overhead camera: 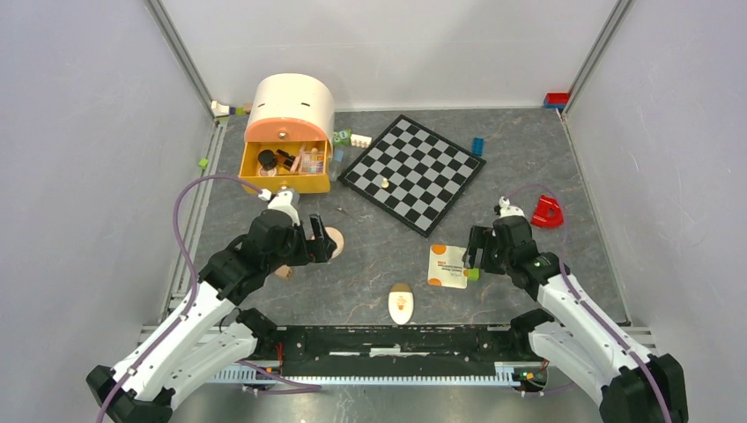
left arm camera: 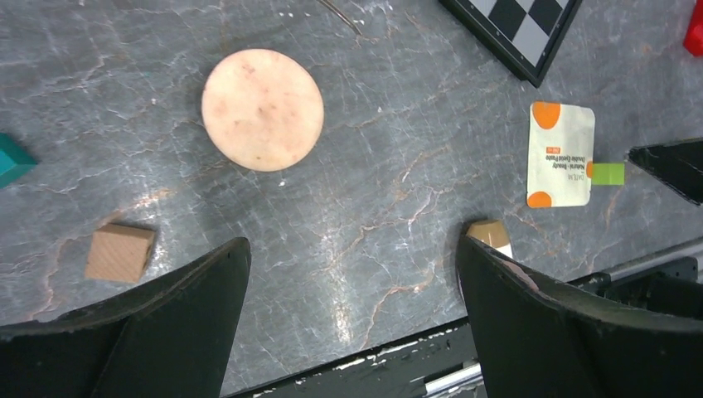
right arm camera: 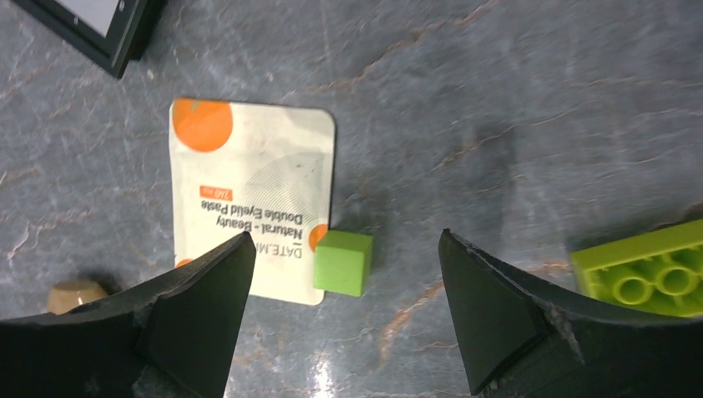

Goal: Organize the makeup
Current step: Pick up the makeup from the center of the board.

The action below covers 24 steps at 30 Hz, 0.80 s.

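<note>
- Fingers point(right arm camera: 207, 298) of the right gripper point(right arm camera: 344, 236) stand wide apart and grip nothing; a green cube point(right arm camera: 342, 263) sits between them, low centre.
- The white-orange sachet point(right arm camera: 249, 191) lies left of centre, long axis up-down, its lower right corner against the cube. This arm is nearer.
- The left gripper point(left arm camera: 352, 242) is likewise spread and empty, with the round peach compact point(left arm camera: 262, 109) at upper left.

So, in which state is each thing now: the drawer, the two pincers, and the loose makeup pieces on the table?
Drawer: open, small cosmetics inside.
Left pincer: open, holding nothing.
Right pincer: open, holding nothing, over the green cube.
Round compact: lying flat, not held.
Sachet: lying flat, printed side up, not held.
Cream oval: lying flat, not held.
</note>
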{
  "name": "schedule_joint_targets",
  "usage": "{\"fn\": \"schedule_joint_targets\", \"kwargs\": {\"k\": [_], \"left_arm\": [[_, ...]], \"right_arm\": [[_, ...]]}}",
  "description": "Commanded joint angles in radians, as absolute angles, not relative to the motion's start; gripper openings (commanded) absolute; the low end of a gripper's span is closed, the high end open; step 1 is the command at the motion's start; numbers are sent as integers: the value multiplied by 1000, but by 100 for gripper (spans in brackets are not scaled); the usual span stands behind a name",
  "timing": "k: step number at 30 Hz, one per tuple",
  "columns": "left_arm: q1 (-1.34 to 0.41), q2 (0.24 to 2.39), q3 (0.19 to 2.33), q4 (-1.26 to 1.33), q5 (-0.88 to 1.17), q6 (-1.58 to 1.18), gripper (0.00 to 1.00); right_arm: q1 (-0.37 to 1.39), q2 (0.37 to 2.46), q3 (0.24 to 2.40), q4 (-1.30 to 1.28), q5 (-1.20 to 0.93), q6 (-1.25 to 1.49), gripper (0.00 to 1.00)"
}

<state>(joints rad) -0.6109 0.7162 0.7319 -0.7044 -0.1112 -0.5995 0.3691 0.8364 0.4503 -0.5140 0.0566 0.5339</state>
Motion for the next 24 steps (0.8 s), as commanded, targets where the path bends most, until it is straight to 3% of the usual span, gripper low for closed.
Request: {"fn": "schedule_joint_targets", "kwargs": {"k": [1, 12, 15, 24], "left_arm": [[-615, 699, 760, -706, -211, -631, 100], [-614, 620, 853, -789, -367, -608, 100], [-614, 582, 856, -796, -406, -620, 100], [-614, 509, 891, -896, -579, -675, 100]], "right_arm": [[371, 785, 489, -538, 190, 479, 89], [378, 660, 414, -278, 6, 372, 94], [419, 730, 425, -209, -55, 374, 96], [743, 1011, 596, -100, 89, 374, 97]]}}
